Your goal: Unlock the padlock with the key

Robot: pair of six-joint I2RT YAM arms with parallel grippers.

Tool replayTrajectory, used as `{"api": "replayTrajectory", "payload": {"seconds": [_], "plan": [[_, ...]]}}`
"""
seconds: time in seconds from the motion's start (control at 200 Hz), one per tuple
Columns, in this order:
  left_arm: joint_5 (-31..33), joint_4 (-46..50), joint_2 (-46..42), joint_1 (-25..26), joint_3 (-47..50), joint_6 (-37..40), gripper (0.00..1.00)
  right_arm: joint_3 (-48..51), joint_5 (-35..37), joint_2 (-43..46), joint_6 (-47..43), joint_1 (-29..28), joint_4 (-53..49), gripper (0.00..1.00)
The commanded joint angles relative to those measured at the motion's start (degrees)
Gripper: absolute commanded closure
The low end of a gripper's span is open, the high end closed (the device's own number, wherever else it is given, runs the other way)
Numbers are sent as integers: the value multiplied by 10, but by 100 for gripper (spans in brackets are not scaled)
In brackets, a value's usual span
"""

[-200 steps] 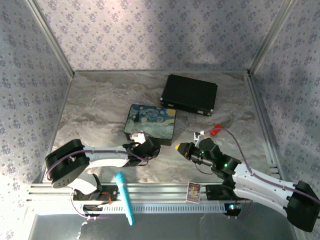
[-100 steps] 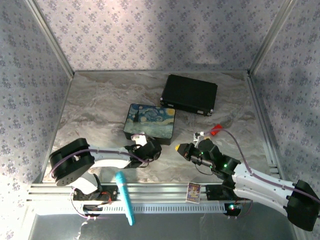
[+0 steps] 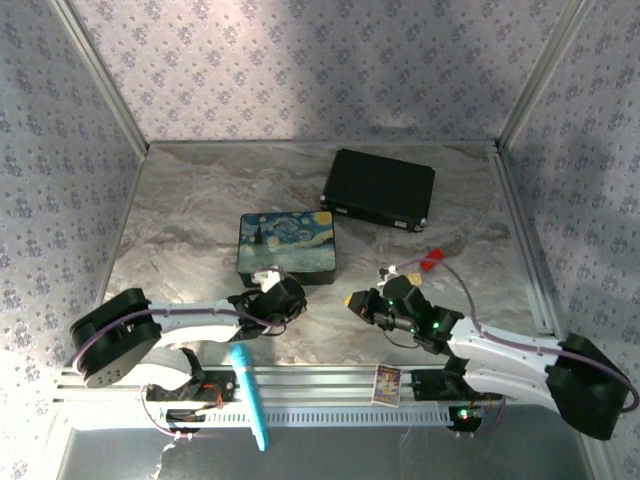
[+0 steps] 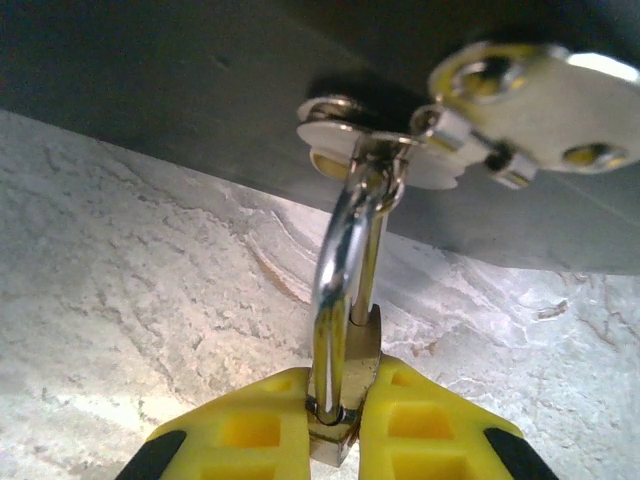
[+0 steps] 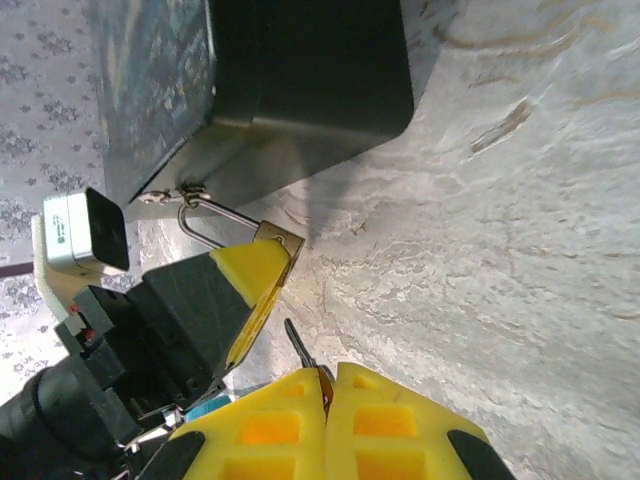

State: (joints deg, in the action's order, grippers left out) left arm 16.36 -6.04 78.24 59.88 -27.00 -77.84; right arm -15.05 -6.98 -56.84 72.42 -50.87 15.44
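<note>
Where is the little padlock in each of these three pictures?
Top external: too small to make out; look where the left fingers meet the painted box.
Left wrist: padlock bottom centre, pinched between yellow fingers.
Right wrist: padlock left of centre, hooked on the box's latch.
Shared landmark: the painted box.

The left arm (image 3: 200, 318) stretches low and forward, its left yellow-padded gripper (image 4: 335, 405) clamped on the small brass padlock (image 4: 328, 300). The right yellow-padded gripper (image 5: 326, 385), angled leftward, pinches the tiny key (image 5: 297, 345).
</note>
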Motion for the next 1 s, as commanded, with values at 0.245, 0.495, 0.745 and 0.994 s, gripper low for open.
{"api": "replayTrajectory", "payload": {"seconds": [0.245,0.495,0.745,0.994], "plan": [[-76,-10,-87,-28,14,-34,100,-34,-166,-186,33,33,270,100],[-79,-14,-160,-53,31,-39,100,-56,-200,-287,62,22,385,100],[-98,-117,-180,-67,75,-87,100,-56,-200,-393,118,12,547,100],[-86,-115,-218,-78,84,-91,100,-31,-185,-382,115,20,546,100]]}}
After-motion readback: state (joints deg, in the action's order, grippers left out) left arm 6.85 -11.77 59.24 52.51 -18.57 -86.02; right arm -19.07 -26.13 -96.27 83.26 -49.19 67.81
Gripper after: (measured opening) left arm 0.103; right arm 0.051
